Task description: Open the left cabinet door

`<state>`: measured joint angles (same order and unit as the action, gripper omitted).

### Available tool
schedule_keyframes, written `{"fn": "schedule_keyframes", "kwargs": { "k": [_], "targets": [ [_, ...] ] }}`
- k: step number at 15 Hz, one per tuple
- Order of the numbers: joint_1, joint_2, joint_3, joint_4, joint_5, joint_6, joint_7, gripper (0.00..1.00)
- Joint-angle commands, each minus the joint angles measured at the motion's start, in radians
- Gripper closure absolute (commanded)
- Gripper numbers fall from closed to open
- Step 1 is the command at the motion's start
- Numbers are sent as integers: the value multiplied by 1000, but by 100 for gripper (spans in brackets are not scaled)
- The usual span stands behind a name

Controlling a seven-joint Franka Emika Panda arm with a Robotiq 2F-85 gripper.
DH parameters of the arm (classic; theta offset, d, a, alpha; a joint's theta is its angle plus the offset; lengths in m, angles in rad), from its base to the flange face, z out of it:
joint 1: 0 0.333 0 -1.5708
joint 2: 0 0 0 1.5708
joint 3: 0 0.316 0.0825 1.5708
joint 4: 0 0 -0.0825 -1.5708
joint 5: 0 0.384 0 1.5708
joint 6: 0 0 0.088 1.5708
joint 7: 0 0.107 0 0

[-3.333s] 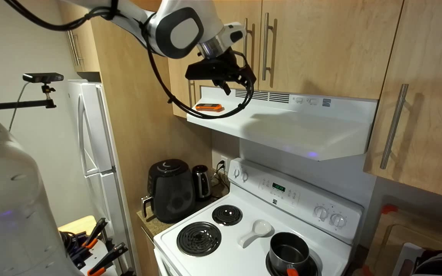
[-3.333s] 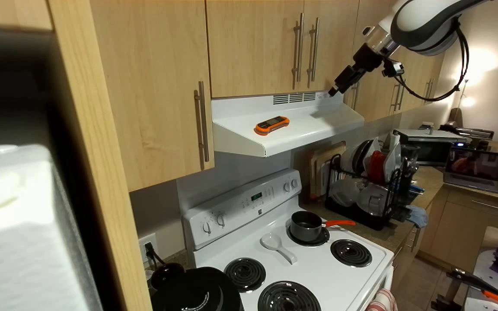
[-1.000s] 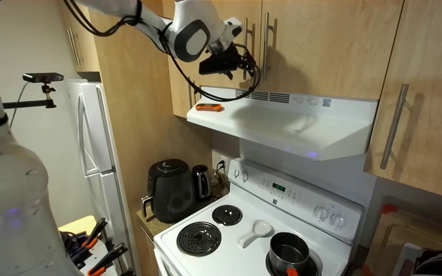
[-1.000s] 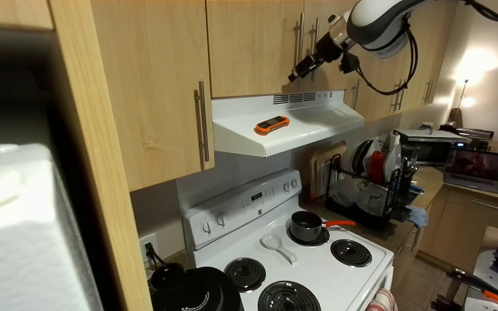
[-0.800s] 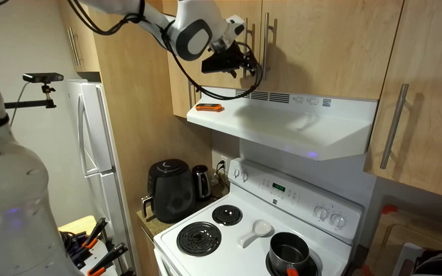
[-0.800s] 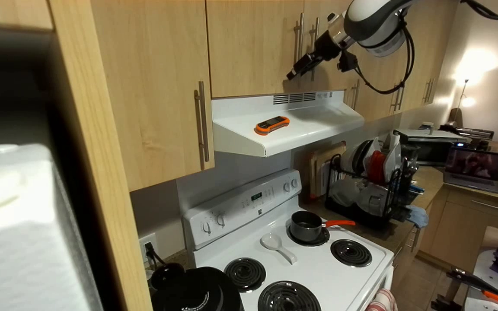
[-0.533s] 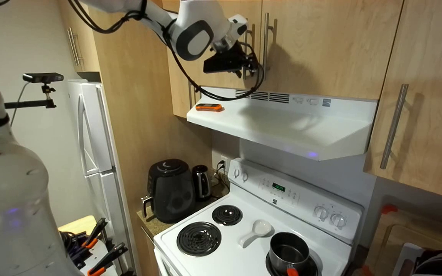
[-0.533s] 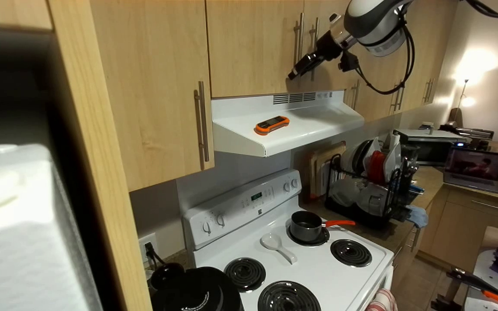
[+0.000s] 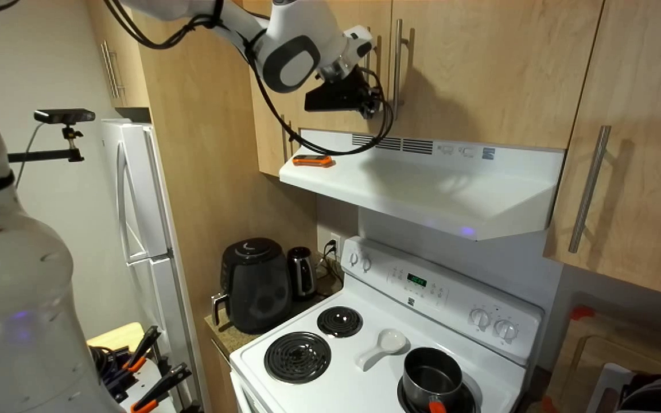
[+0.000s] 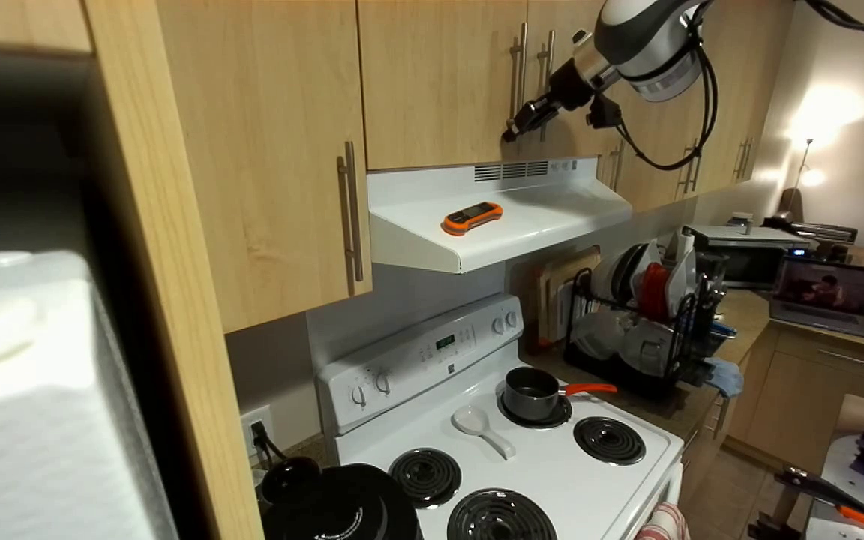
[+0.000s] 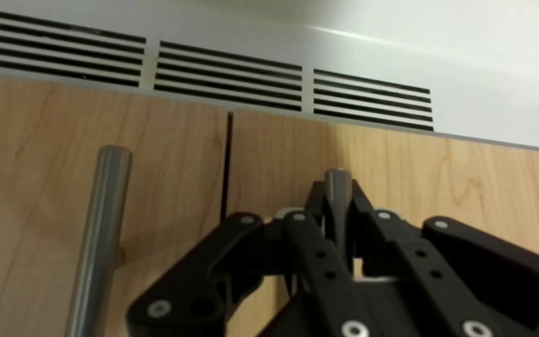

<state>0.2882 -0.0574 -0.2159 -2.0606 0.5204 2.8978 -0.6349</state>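
Wrist view: the pincer [image 11: 338, 189] is closed snugly around the bar handle [image 11: 338, 180] near its lower end, likely for a firm pull! In an exterior view, the left cabinet door [image 10: 432, 82] sits flush above the hood [image 10: 552, 206], unopened. In an exterior view, the arm [image 9: 299, 66] slopes down, presumably to reach that low hold.

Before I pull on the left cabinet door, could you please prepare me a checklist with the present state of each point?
1. Left cabinet door shut now: ok.
2. Jaws closed around the lower end of its bar handle: ok.
3. Neighbouring handle free of the jaws: ok.
4. Grip firm enough for pulling: cannot tell from the pictures.
5. Orange device outside the door's swing: cannot tell; it lies on the range hood, lower than the door.
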Motion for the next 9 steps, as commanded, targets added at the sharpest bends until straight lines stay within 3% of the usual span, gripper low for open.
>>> {"fn": "schedule_keyframes", "kwargs": {
  "k": [1,9],
  "targets": [
    [12,4,1,3,42,-4,-50,95],
    [6,-23,1,-29,10,-6,-21,95]
  ]
}}
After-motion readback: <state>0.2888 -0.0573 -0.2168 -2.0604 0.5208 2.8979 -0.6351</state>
